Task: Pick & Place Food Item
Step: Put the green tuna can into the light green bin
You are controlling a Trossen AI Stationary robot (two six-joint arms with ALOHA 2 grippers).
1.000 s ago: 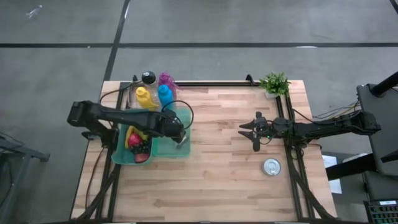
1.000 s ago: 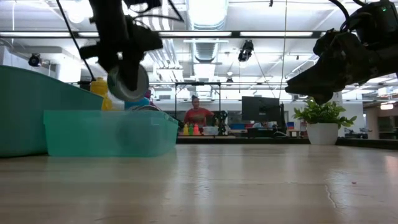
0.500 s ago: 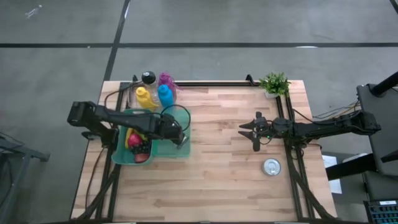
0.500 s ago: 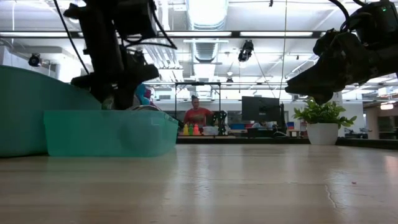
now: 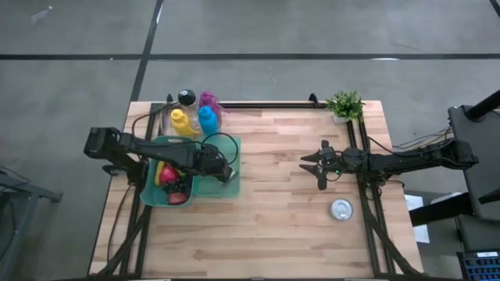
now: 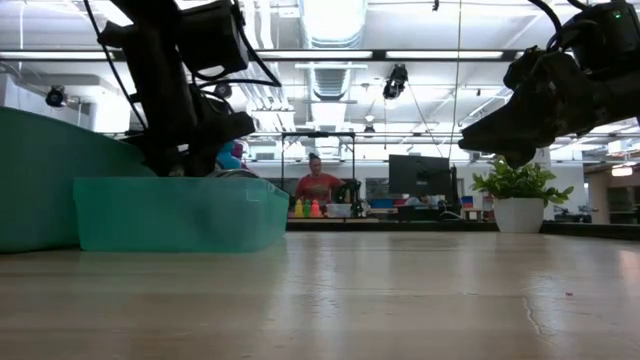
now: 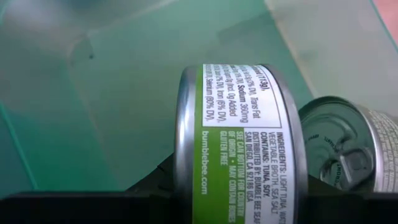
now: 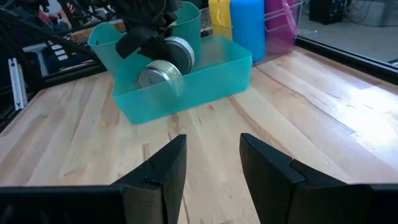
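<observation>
Left gripper (image 5: pixel 224 173) at frame left is clamped on a can (image 7: pixel 239 146) inside the tray (image 5: pixel 209 187); an early release could knock the neighbouring can (image 7: pixel 348 149). Right gripper (image 5: pixel 321 165) part open.

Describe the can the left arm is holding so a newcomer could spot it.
Find the teal tray on the table's left side, beside the deeper teal bin. The left end effector holds a tuna can on edge inside it. Its green-and-white label sets it apart from the second can beside it in the tray.
</observation>
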